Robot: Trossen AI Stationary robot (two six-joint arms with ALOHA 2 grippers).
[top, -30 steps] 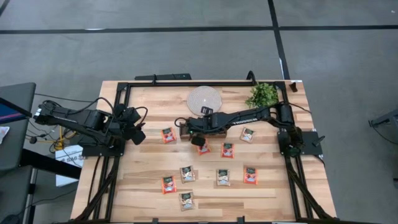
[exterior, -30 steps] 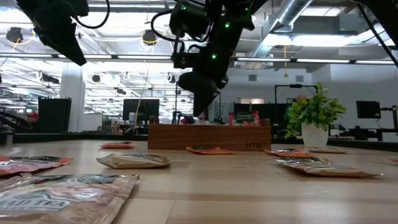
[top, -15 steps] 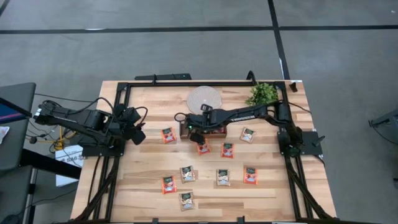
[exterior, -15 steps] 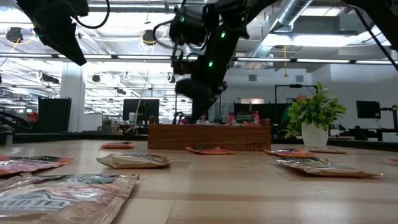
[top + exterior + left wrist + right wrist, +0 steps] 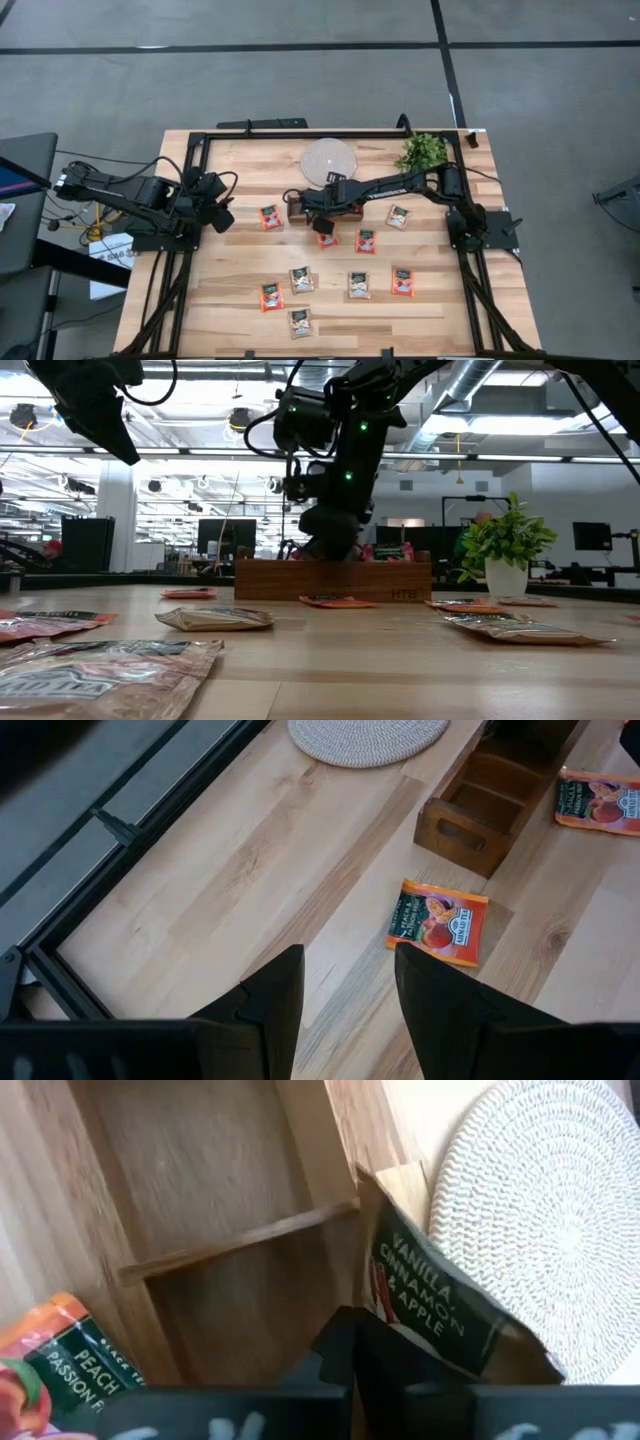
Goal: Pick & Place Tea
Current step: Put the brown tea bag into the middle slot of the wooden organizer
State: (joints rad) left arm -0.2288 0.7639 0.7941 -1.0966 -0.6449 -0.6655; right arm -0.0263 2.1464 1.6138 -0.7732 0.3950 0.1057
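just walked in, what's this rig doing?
It's sorting tea sachets into a wooden tray. The right pincer is shut on a vanilla-cinnamon-apple sachet, holding it over the tray beside the woven white disc. The left pincer waits open at the table's left. Other sachets lie loose on the table.

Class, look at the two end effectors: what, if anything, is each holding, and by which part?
The right end effector pinches a tan tea sachet by its edge, over the wooden tray. The left end effector holds nothing.

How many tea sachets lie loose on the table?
9. Four sachets in a row by the tray, five farther from it. More may hide in the tray.
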